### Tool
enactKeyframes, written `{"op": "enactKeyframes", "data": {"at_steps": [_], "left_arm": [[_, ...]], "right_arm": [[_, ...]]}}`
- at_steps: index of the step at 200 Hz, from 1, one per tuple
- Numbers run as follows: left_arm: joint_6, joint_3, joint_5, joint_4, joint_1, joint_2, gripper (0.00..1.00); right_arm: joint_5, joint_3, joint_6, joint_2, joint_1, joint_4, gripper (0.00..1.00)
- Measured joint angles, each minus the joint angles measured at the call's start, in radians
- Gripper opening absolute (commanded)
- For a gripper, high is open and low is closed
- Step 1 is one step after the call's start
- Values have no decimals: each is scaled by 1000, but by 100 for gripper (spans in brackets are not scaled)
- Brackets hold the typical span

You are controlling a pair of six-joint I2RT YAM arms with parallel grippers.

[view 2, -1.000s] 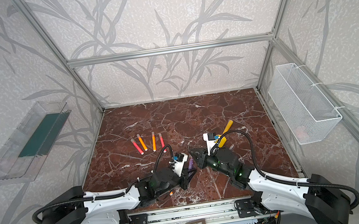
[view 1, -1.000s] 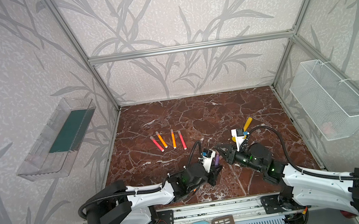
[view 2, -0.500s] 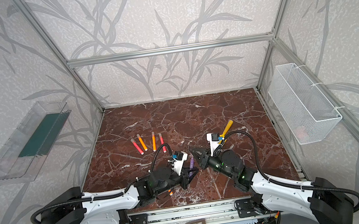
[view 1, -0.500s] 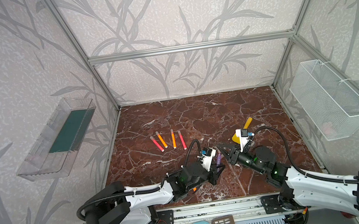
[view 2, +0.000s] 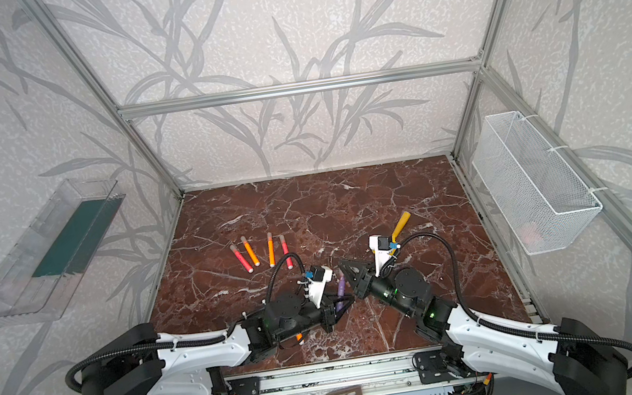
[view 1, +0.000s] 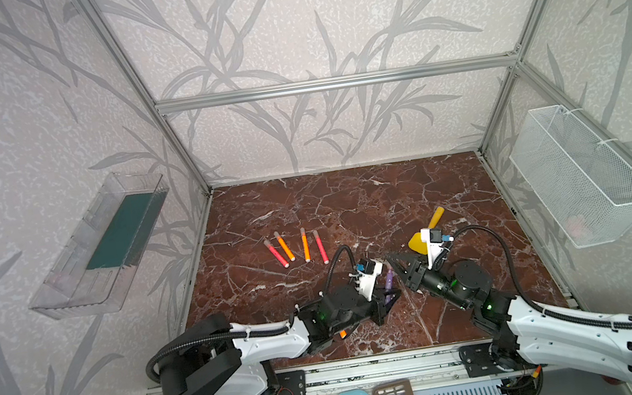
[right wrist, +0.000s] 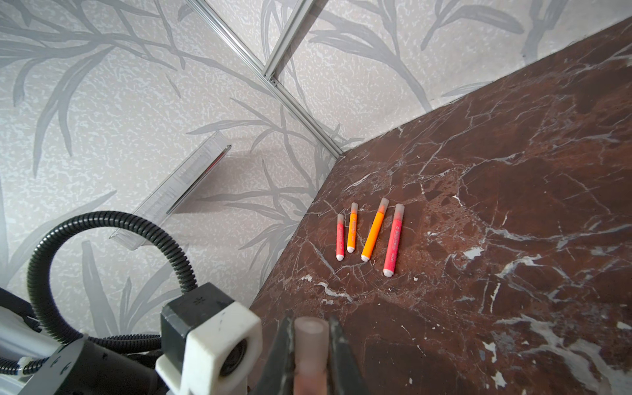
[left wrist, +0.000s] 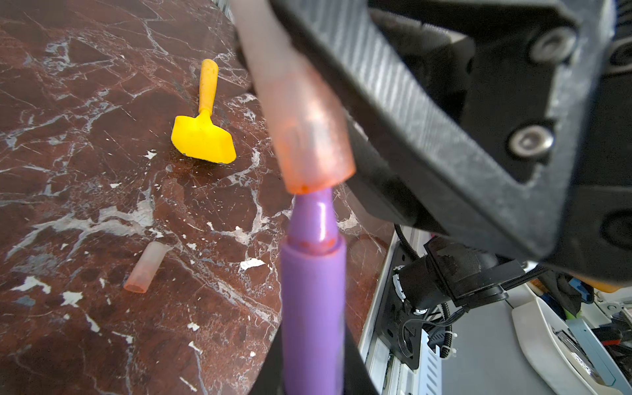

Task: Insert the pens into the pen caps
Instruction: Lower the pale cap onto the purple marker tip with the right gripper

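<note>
The reddish-brown, white-veined marble tabletop [view 1: 348, 202] carries a row of four slim capped marker pens [view 1: 305, 246], red-pink outermost and orange between. A yellow rubber spatula [view 1: 436, 218] lies well apart on the right, with a loose translucent pinkish pen cap [left wrist: 147, 266] nearby. An orange pen [view 1: 342, 333] lies mostly hidden near the front edge.

No word, number or brand can be read in any of the views. In the right wrist view, a line of pale print runs along the barrel of the red-pink pen [right wrist: 393, 241] at one end of the row of four, starting with a small round mark near its capped end. Fainter lines of the same kind run along the red-pink pen at the other end [right wrist: 339, 237] and the short orange pen [right wrist: 352, 228] beside it. All of this print is too small and blurred to make out, and in both top views the pens show no print at all.
</note>
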Motion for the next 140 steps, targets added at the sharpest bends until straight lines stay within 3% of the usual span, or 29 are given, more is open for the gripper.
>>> {"op": "enactKeyframes", "data": {"at_steps": [140], "left_arm": [[-3, -17, -2, 62, 5, 7, 0]], "right_arm": [[10, 14, 14, 18, 7, 5, 0]]}}
